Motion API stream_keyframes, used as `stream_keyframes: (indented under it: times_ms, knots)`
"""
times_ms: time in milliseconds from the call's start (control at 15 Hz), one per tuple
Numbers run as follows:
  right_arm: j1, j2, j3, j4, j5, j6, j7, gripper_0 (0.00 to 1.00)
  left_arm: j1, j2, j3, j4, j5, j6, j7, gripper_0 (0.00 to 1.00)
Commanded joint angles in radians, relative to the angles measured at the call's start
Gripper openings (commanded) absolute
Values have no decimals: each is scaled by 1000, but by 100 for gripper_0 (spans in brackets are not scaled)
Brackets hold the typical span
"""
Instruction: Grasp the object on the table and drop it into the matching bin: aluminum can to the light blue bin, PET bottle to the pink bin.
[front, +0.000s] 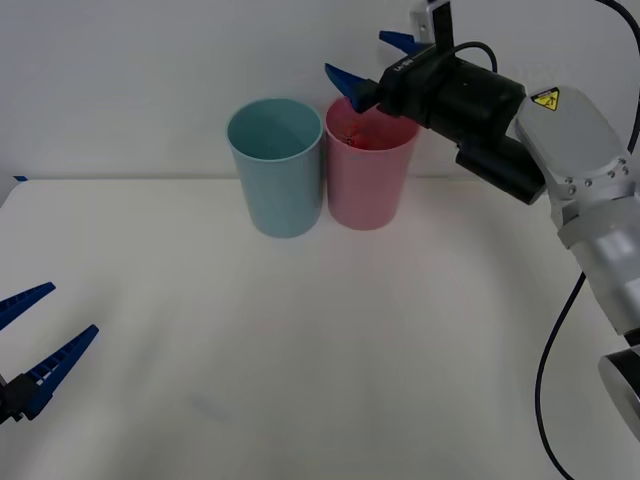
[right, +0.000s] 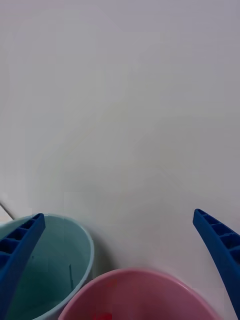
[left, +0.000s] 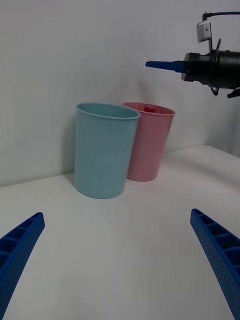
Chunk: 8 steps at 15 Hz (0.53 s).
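the right gripper (front: 378, 60) hangs with fingers spread and empty above the tall round pink plastic bin (front: 368, 185). a red-capped clear plastic bottle (front: 350, 135) seems to lie inside it, so the drop looks done. the left gripper (front: 40, 340), also spread, idles well away from that bin.

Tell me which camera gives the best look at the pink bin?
The left wrist view: the pink bin stands whole from rim to base, beside the light blue bin. The front view looks down on it with its rim partly behind the right gripper. The right wrist view catches just its rim.
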Motion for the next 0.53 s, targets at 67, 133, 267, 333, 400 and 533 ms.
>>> stream_keyframes:
  times_ms: [67,133,267,333,400,533]
  knots:
    - [96,-8,-4,-137,-3,1,-14,100,0,0,0,0,0,0,0,100]
    - [139,-17,-4,-195,-3,1,-17,100,0,0,0,0,0,0,0,100]
    - [229,-35,-4,-307,-3,-3,-25,100,0,0,0,0,0,0,0,100]
    - [280,-48,-4,-365,-6,-7,-27,100,0,0,0,0,0,0,0,100]
    - [321,-58,-6,-413,-12,-10,-27,100,0,0,0,0,0,0,0,100]
    - [422,-83,-27,-516,-20,-50,-17,100,0,0,0,0,0,0,0,100]
